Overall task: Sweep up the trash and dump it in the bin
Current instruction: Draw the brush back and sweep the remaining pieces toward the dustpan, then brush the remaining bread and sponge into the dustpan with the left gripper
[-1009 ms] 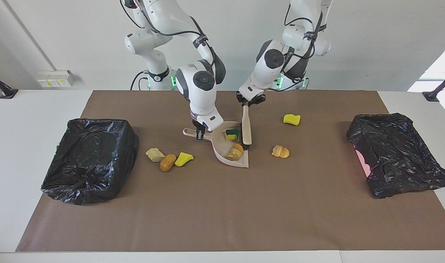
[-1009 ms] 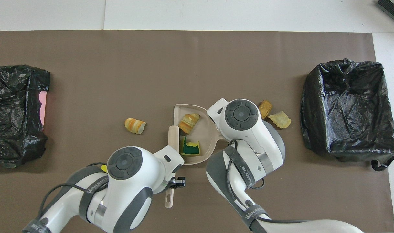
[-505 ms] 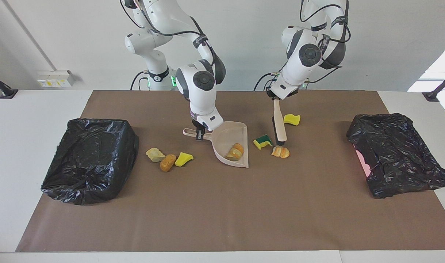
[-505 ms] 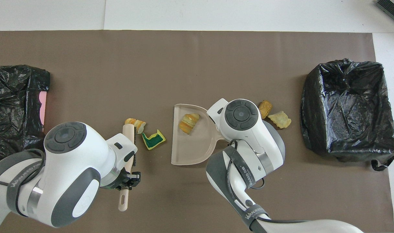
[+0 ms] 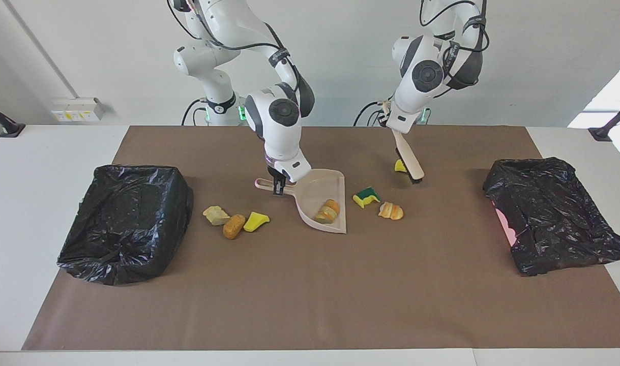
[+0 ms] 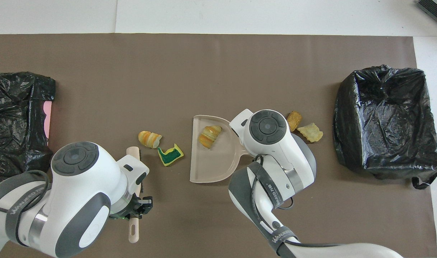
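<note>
My right gripper (image 5: 279,185) is shut on the handle of the pale pink dustpan (image 5: 335,195), which rests on the mat with one orange bread lump (image 5: 327,211) in it. My left gripper (image 5: 395,127) is shut on the beige brush (image 5: 407,157), held tilted with its black bristles beside a yellow sponge (image 5: 400,166). A green-topped sponge (image 5: 366,196) and another bread lump (image 5: 390,210) lie by the pan's mouth. A pale lump (image 5: 215,215), a brown lump (image 5: 233,226) and a yellow sponge piece (image 5: 256,220) lie toward the right arm's end.
A black-bagged bin (image 5: 124,218) stands at the right arm's end of the brown mat (image 5: 310,295). Another black-bagged bin (image 5: 551,213), with pink showing under the bag, stands at the left arm's end.
The left arm swung the brush out of the dustpan toward its own end, and the green-topped sponge came out onto the mat. The brush then moved on to the yellow sponge. Dustpan unmoved.
</note>
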### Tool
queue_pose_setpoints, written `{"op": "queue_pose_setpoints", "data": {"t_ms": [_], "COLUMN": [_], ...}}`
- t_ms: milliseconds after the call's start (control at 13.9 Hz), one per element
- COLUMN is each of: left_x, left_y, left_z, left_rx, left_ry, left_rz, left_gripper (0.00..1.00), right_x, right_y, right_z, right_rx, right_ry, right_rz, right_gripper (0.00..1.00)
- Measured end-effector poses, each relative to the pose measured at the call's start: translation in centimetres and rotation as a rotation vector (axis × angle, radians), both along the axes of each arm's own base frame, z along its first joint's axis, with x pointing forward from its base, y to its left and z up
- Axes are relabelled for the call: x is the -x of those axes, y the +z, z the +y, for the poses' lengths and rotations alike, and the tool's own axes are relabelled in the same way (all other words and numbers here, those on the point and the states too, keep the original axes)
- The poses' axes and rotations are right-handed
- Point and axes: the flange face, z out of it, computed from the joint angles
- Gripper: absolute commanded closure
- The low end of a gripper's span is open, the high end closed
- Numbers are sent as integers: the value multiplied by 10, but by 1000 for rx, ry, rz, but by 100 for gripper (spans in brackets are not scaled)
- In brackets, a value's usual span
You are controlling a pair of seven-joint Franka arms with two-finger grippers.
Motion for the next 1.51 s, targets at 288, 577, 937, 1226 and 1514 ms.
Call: {"op": "queue_pose_setpoints", "data": {"t_ms": [288,577,937,1226,1514], "left_x": [38,59,49,25,-8], "left_y": [-12,-36,-51,-62,-65], "left_z": [13,3,-8,-18,-30], "left_rx": [-119,-200,-133,-58,26], "left_ry": [164,266,358,394,370], "left_rz": [2,-45,-141,-243,-293], "left_gripper": [100,100,100,100,100], "right_x": [0,0,0,0,0], "right_y": [0,0,0,0,0], "right_z": [0,0,0,0,0], "right_rx": [0,0,0,0,0], "right_ry": [0,0,0,0,0], "right_rz": [0,0,0,0,0], "right_gripper": [100,100,100,100,100]}}
